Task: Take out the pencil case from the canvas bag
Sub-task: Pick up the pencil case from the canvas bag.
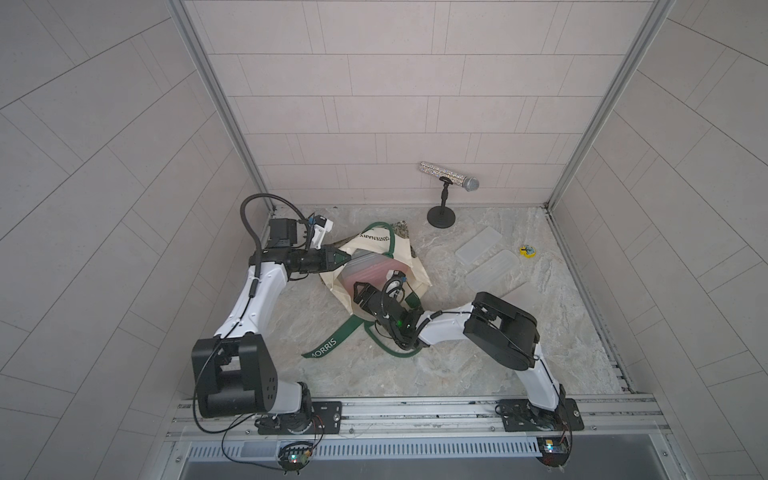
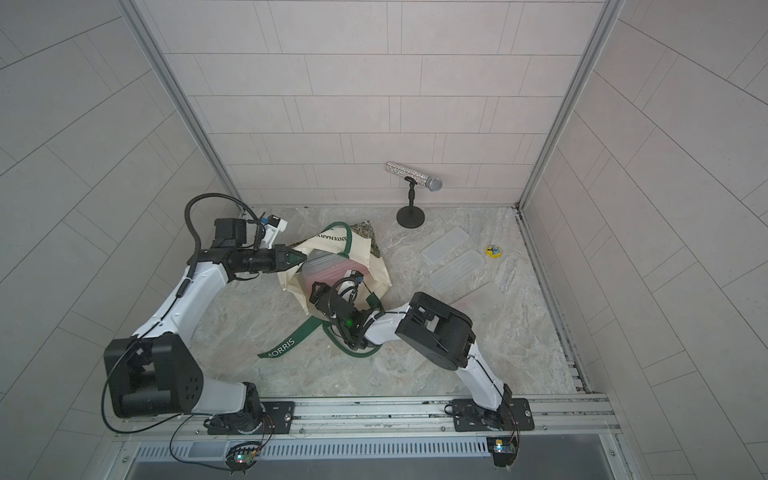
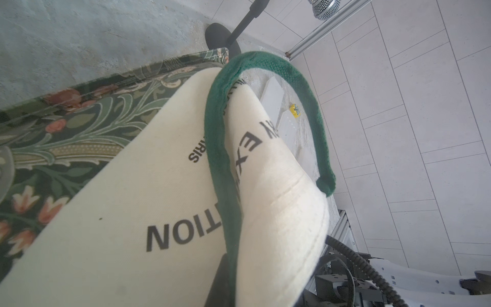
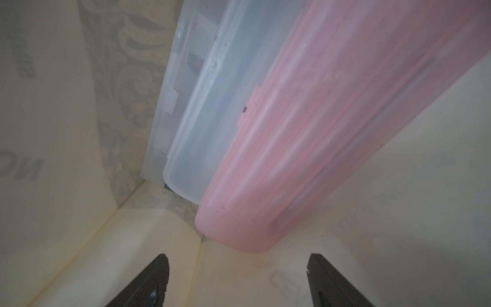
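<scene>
Cream canvas bag (image 1: pixel 409 259) is laid on tabletop (image 1: pixel 291 345); rim is pinched by L hand (image 1: pixel 348 258), fully closed. Pink pencil case (image 4: pixel 305 133) is seen inside, touching clear case (image 4: pixel 207 127). R hand (image 4: pixel 237 256) is held wide apart just short of pink case's end, nothing gripped.

Canvas bag (image 1: pixel 411 266): cream woven cloth, matt; base (image 3: pixel 66 127) printed cloth. Handle (image 3: pixel 313 106): green coarse-knit webbing. Pink pencil case (image 4: pixel 318 133) and clear pencil case (image 4: pixel 202 127): translucent frosted plastic, smooth. Case on tabletop (image 1: pixel 478 245): frosted clear plastic. Tabletop (image 1: pixel 457 357): marble-look, matt. Microphone (image 1: pixel 449 174): glittered body, metal mesh head
</scene>
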Available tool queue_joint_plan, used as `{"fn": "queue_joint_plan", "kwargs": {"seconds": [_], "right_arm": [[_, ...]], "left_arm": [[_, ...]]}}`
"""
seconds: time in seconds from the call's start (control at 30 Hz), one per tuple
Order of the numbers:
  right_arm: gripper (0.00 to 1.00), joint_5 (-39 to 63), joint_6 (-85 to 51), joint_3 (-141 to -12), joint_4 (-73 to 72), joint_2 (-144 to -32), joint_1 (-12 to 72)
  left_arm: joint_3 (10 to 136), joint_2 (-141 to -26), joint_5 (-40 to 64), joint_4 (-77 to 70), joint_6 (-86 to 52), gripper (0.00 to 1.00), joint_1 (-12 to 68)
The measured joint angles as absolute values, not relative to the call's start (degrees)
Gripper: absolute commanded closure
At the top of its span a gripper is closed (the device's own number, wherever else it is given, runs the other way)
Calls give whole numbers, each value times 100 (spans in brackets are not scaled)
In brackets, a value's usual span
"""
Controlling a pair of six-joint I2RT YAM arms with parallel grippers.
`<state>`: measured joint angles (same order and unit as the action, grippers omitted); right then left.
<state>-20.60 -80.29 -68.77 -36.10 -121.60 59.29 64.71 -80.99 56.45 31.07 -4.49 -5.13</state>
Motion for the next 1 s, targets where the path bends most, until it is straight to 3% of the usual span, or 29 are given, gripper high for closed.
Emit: {"fn": "queue_joint_plan", "kwargs": {"seconds": [1.0], "right_arm": [[13, -1496, -9341, -7581, -3367, -12860, 5461]], "left_arm": [[6361, -8097, 6001, 2985, -502, 100, -545]]}}
